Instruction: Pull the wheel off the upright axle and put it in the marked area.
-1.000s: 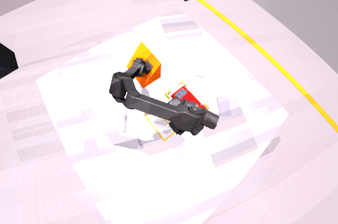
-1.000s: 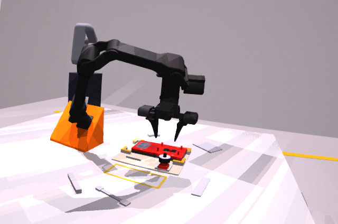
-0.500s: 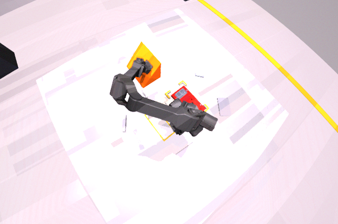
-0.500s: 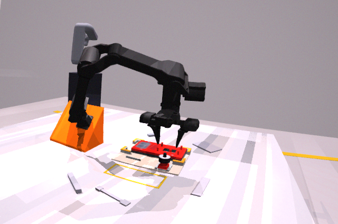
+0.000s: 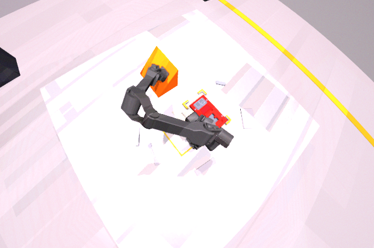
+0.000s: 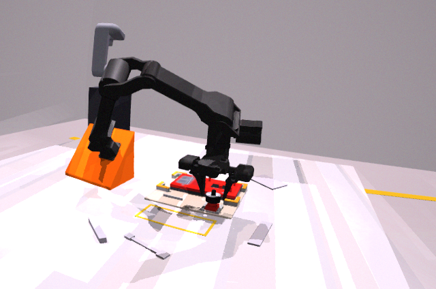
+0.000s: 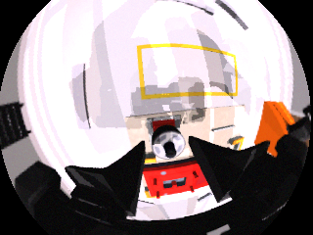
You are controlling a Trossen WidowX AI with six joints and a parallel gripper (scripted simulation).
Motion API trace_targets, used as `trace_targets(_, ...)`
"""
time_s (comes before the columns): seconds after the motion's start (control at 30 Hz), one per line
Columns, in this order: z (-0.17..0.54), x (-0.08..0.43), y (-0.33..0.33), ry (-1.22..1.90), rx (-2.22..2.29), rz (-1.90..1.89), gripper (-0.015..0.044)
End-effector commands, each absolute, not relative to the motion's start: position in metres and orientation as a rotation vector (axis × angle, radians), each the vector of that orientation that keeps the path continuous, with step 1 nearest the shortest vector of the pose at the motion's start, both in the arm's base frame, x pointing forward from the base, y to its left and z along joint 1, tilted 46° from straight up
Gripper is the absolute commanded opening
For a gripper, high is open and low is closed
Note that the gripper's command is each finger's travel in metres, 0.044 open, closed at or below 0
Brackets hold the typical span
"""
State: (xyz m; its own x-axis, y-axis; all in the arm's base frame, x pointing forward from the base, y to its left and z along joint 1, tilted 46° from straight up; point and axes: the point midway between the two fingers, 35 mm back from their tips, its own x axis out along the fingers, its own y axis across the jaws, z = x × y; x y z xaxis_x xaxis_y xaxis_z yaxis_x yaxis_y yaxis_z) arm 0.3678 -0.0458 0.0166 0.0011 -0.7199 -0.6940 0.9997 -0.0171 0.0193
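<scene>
The wheel [image 6: 212, 200] [image 7: 179, 143], with a black tyre and pale hub, sits around the upright black axle [image 6: 213, 192] [image 7: 169, 148] on a small red base [image 6: 212, 207] [image 7: 163, 123]. My gripper [image 6: 214, 196] [image 7: 166, 141] points down and is open, with one finger on either side of the wheel. The wrist view shows a gap between the wheel and each fingertip. The marked area [image 5: 172, 143] [image 6: 170, 225] [image 7: 142, 72] is a yellow outline on the table beside the board, with nothing in it. In the top view the arm hides the wheel and fingertips.
The beige board [image 6: 158, 196] [image 7: 202, 126] carries the axle's base. A red plate [image 5: 208, 109] [image 6: 229, 189] [image 7: 163, 183] with upright pegs lies just behind the wheel, among yellow corner brackets. An orange wedge [image 5: 169, 85] [image 6: 125, 159] [image 7: 274, 124] stands at the arm's base. Flat grey pieces [image 6: 260, 234] lie around.
</scene>
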Motion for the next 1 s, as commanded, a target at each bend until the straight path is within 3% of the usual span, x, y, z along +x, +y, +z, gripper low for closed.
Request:
trace_targets(0.0, 0.0169, 0.3678, -0.0456, 0.581, 0.621, -1.496, 0.0195)
trace_targets(0.27, 0.0169, 0.3678, -0.0456, 0.581, 0.621, -1.496, 0.0142)
trace_targets(0.47, 0.0176, 0.3678, -0.0448, 0.581, 0.62, -1.496, 0.0)
trace_targets(0.97, 0.0209, 0.368, -0.0411, 0.581, 0.619, -1.495, 0.0)
